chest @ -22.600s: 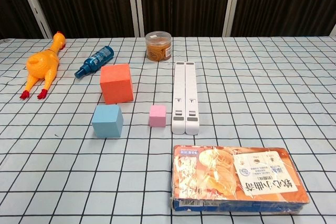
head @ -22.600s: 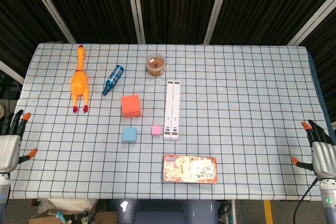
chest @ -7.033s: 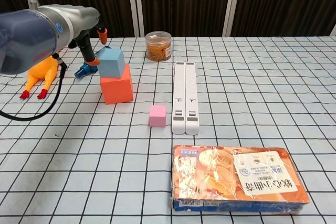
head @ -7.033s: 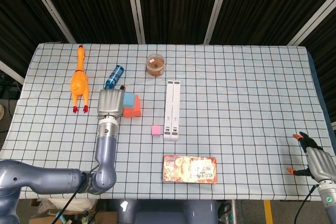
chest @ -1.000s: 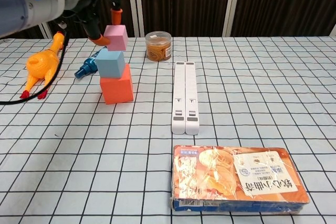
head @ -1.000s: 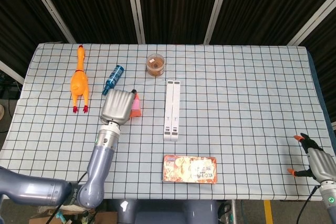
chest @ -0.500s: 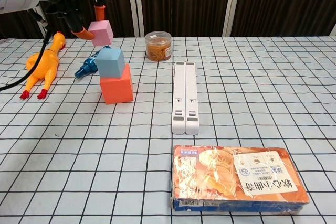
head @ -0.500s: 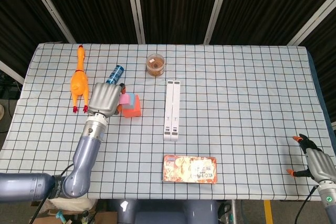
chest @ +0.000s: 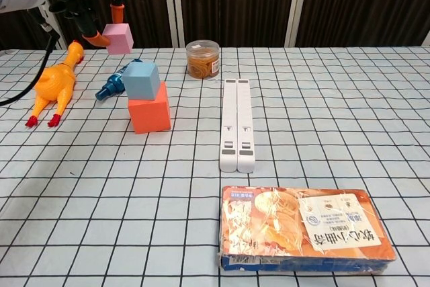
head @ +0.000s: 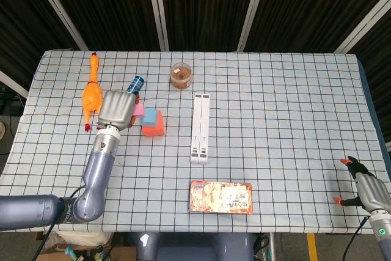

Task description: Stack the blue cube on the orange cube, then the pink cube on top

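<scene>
The blue cube (chest: 142, 80) sits on the orange cube (chest: 149, 115) left of the table's middle; from the head view the stack shows as blue cube (head: 150, 115) over orange cube (head: 154, 128). My left hand (head: 116, 108) holds the pink cube (chest: 117, 38) in the air, above and to the left of the stack, pinched between orange-tipped fingers (chest: 116, 13). In the head view the pink cube (head: 138, 110) peeks out beside the hand. My right hand (head: 365, 189) hangs at the table's right front corner, fingers apart, holding nothing.
A rubber chicken (chest: 52, 85) and a blue bottle (chest: 113, 85) lie left of the stack. A jar (chest: 203, 59) stands behind it. A white folded stand (chest: 236, 124) lies to the right, and a snack packet (chest: 304, 228) near the front edge.
My left hand has carried the pink cube leftward and slightly back, away from above the blue cube. The stack and my right hand have not moved.
</scene>
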`<state>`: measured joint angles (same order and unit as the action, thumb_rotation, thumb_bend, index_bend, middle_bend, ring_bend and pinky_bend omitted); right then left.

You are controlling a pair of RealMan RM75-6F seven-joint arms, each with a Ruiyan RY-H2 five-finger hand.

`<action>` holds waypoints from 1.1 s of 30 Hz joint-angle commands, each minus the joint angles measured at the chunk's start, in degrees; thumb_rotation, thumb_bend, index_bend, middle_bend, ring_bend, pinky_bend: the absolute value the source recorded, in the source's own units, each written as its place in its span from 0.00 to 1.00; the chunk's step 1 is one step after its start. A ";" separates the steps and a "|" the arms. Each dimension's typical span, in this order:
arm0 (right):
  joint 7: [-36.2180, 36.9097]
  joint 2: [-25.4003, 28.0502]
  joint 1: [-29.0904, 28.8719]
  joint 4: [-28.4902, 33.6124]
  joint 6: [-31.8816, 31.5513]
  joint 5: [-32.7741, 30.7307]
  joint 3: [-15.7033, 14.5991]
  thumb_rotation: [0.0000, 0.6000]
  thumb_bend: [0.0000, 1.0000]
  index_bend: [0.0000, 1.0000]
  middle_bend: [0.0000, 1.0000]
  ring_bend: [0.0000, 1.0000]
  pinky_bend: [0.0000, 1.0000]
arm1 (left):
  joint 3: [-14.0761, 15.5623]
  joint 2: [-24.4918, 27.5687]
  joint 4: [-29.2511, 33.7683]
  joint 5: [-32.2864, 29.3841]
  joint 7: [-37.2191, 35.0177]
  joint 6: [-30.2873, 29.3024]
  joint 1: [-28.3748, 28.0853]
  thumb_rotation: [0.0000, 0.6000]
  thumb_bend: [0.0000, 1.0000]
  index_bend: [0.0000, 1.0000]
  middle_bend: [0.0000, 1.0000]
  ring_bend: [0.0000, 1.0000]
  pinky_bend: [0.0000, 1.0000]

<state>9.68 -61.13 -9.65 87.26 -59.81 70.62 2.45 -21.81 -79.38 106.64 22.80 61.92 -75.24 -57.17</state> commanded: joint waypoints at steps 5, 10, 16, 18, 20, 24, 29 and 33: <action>-0.07 -0.02 -0.04 -0.06 0.12 -0.14 0.02 1.00 0.04 0.14 0.05 0.10 0.21 | 1.58 -0.53 -2.36 0.00 -0.88 1.27 -0.98 1.00 0.34 0.41 0.97 0.78 0.79; -0.06 0.06 -0.02 -0.06 0.15 -0.30 0.05 1.00 0.04 0.14 0.05 0.10 0.21 | 2.43 -1.26 -3.84 0.50 -2.61 2.46 -1.41 1.00 0.34 0.41 0.97 0.78 0.79; -0.07 0.04 0.01 -0.10 0.08 -0.27 0.06 1.00 0.04 0.14 0.05 0.10 0.21 | 3.28 -1.99 -5.33 0.75 -3.88 3.06 -1.85 1.00 0.34 0.40 0.97 0.78 0.79; -0.10 0.02 -0.04 -0.09 0.18 -0.29 0.05 1.00 0.04 0.14 0.05 0.10 0.21 | 3.40 -2.20 -5.82 0.71 -4.26 3.25 -2.04 1.00 0.34 0.40 0.96 0.78 0.79; -0.03 0.06 -0.02 -0.05 0.18 -0.28 0.05 1.00 0.04 0.14 0.05 0.10 0.21 | 3.43 -2.34 -6.17 0.31 -4.49 3.41 -2.26 1.00 0.34 0.40 0.96 0.78 0.79; -0.01 0.10 0.02 -0.03 0.12 -0.35 0.08 1.00 0.04 0.14 0.05 0.10 0.21 | 3.71 -2.57 -6.88 0.14 -4.24 3.36 -2.87 1.00 0.34 0.40 0.96 0.78 0.78; -0.06 0.13 -0.04 0.00 0.27 -0.42 0.09 1.00 0.04 0.14 0.05 0.10 0.21 | 4.24 -3.22 -7.61 0.17 -4.52 3.94 -3.47 1.00 0.34 0.40 0.96 0.78 0.78; 0.03 0.20 0.05 0.02 0.14 -0.42 0.09 1.00 0.04 0.14 0.05 0.10 0.21 | 4.55 -4.02 -8.38 -0.07 -4.82 4.18 -3.89 1.00 0.34 0.40 0.96 0.78 0.78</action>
<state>9.67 -60.91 -9.60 87.27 -59.65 70.22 2.53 -17.30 -83.34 98.32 22.76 57.15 -71.10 -61.00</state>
